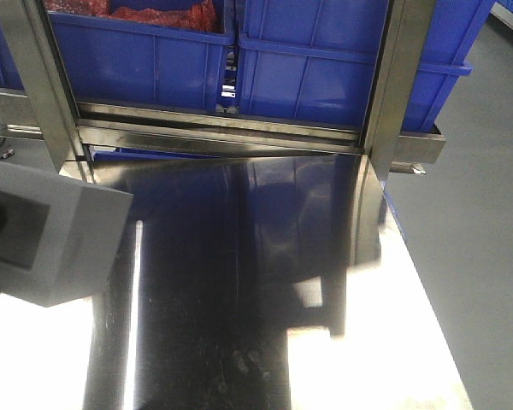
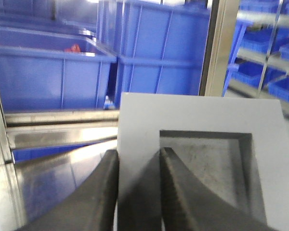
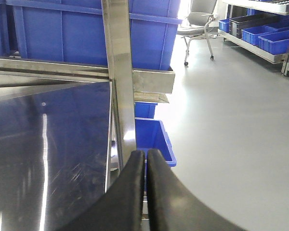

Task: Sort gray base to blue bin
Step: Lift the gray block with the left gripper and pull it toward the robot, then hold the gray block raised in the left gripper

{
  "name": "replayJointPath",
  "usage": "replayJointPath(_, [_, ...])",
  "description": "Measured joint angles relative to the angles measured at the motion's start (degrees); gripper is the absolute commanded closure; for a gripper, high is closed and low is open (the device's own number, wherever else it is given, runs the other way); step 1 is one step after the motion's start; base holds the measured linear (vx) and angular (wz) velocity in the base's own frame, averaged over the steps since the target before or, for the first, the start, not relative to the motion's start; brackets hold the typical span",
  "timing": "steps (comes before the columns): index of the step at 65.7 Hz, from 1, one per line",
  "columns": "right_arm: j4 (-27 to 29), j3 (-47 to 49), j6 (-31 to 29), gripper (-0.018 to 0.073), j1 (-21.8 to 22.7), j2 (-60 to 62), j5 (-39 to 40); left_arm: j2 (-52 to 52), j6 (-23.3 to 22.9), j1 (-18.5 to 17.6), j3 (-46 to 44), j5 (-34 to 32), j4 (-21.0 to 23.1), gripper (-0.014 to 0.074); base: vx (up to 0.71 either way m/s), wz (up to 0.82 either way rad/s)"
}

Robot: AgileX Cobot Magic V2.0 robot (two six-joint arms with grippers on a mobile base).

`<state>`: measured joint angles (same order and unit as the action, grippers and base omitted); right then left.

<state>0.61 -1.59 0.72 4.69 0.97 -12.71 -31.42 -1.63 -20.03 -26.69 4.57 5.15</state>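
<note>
Left hand [image 2: 138, 154] clamps the gray base [image 2: 202, 115], right hand [image 3: 145, 153] pressed together; steel rail [image 1: 222, 137] fronts the blue bin [image 1: 308, 77].

I find nothing to read in any of my three views: no text, label, brand, number or sign. The far blue bin [image 1: 137, 64] on the shelf shows me plain plastic walls. The gray base [image 2: 139, 125] at near left shows a bare matte face, and the steel table [image 1: 239, 299] carries only reflections.
</note>
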Motion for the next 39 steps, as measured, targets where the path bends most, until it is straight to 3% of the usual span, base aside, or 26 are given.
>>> replayJointPath(16, [0.0,0.0,0.0,0.0564,0.0,0.0,0.0,9.03,0.0,0.0,2.39,-0.33,1.65,0.0604,0.0,0.0])
replayJointPath(39, [0.0,0.0,0.0,0.0564,0.0,0.0,0.0,10.4,0.0,0.0,2.39,-0.33,1.66,0.0603,0.0,0.0])
